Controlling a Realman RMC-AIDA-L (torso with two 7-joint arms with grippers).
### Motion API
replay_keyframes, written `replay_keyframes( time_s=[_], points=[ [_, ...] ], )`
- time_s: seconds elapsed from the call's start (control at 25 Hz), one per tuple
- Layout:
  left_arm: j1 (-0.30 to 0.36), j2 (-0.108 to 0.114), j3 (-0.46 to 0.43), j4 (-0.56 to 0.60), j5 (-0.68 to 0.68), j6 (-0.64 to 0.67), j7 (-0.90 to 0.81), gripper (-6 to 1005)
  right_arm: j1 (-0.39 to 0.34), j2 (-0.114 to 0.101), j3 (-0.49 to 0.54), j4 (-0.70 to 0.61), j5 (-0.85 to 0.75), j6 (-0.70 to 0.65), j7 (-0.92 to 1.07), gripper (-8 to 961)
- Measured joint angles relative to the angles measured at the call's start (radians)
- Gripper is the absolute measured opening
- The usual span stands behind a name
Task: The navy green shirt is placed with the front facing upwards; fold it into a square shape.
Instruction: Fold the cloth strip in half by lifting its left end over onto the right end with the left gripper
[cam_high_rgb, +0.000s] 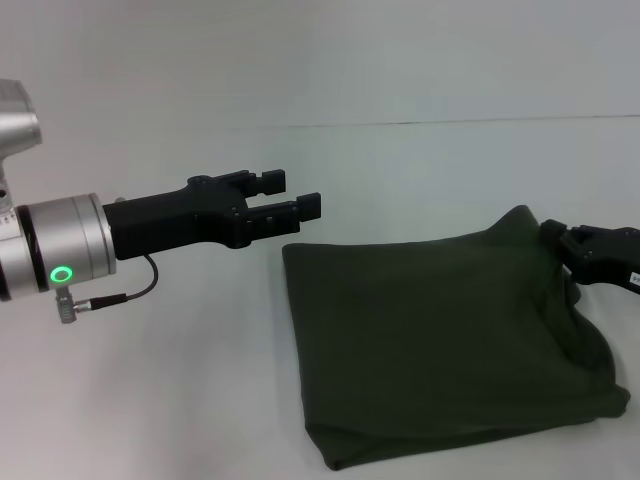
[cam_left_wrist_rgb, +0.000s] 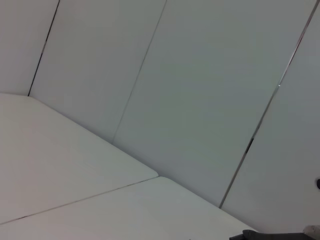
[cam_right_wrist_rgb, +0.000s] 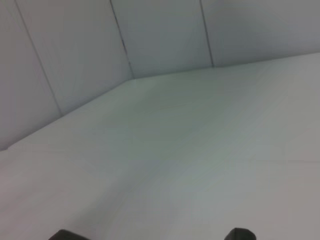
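Note:
The navy green shirt (cam_high_rgb: 440, 340) lies folded into a rough rectangle on the white table (cam_high_rgb: 150, 400), right of centre in the head view, plain green side up; no print shows. My left gripper (cam_high_rgb: 292, 196) hovers above the table just beyond the shirt's far left corner, open and empty. My right gripper (cam_high_rgb: 553, 238) is at the shirt's far right corner, where the cloth stands up in a peak (cam_high_rgb: 522, 218) against it. The right wrist view shows two dark fingertips (cam_right_wrist_rgb: 240, 233) far apart with nothing between them.
White wall panels (cam_left_wrist_rgb: 200, 100) rise behind the table. A seam (cam_high_rgb: 450, 122) runs across the far part of the tabletop. A thin cable (cam_high_rgb: 130, 290) hangs under my left wrist.

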Motion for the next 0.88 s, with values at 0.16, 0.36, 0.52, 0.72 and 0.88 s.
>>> replay_keyframes(
  time_s=[0.16,0.36,0.52,0.72,0.88],
  points=[
    [0.0,0.0,-0.001,0.0,0.0,0.0,0.0,757,0.001,0.0,0.03,0.0,0.0,0.006,-0.014,31],
    [-0.003,0.0,-0.002,-0.006,0.0,0.0,0.0,756,0.009,0.001,0.033,0.002,-0.002,0.042,-0.014,36],
    [-0.004,0.0,-0.005,-0.008,0.0,0.0,0.0,756,0.008,0.002,0.034,0.009,-0.002,0.068,-0.017,40],
    [-0.003,0.0,-0.007,-0.009,0.0,0.0,0.0,756,-0.007,0.001,0.067,0.0,0.011,0.049,-0.042,45],
    [-0.003,0.0,-0.008,-0.009,-0.001,0.0,0.0,756,-0.044,-0.001,0.118,-0.03,0.027,-0.022,-0.082,144]
  ],
)
